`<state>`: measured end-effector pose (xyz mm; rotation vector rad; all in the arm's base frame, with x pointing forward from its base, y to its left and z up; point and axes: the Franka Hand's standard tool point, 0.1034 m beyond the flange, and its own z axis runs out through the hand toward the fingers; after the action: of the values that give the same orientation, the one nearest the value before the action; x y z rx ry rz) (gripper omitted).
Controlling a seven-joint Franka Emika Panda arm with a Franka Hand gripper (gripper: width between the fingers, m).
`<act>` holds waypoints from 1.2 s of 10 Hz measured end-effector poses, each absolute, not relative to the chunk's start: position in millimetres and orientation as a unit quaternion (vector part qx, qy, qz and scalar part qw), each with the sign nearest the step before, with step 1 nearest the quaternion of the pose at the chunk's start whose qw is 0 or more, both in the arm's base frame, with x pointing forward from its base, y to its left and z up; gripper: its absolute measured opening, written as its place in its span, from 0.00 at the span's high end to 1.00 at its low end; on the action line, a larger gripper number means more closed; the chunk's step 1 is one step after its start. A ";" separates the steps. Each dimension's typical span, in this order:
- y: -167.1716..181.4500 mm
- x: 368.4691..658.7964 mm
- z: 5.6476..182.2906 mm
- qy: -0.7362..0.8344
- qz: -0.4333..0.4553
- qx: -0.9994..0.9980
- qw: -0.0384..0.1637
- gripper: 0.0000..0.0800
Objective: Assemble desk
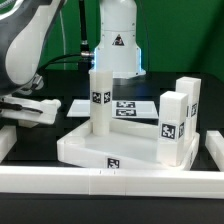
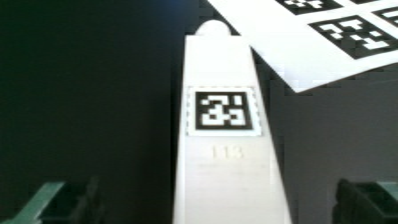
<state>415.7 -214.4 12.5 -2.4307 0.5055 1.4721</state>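
Observation:
The white tabletop (image 1: 85,148) lies rim up in the middle of the exterior view. One white leg (image 1: 100,98) stands upright on it. Two more tagged legs (image 1: 173,126) stand together at its right end. In the wrist view a fourth leg (image 2: 222,150) lies flat on the black table with its tag up. My gripper (image 2: 210,200) is open, and its dark fingers (image 2: 54,200) stand well apart on either side of this leg without touching it. In the exterior view the gripper (image 1: 33,108) is low at the left, and the lying leg is mostly hidden by it.
The marker board (image 1: 127,108) lies flat behind the tabletop and shows in the wrist view (image 2: 329,40) just beyond the lying leg's far end. Long white rails (image 1: 110,182) border the front and sides. The arm's base (image 1: 117,40) stands at the back.

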 end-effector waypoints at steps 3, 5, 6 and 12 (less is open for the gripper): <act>-213.9 415.8 12.3 0.173 0.506 -0.835 0.128 0.52; -214.1 415.6 12.4 0.173 0.506 -0.835 0.127 0.64; -214.1 415.9 12.7 0.173 0.506 -0.835 0.127 0.64; -189.3 450.3 84.0 0.157 0.493 -0.845 0.136 0.64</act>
<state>450.3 -189.3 84.0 -2.4449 0.4554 1.4282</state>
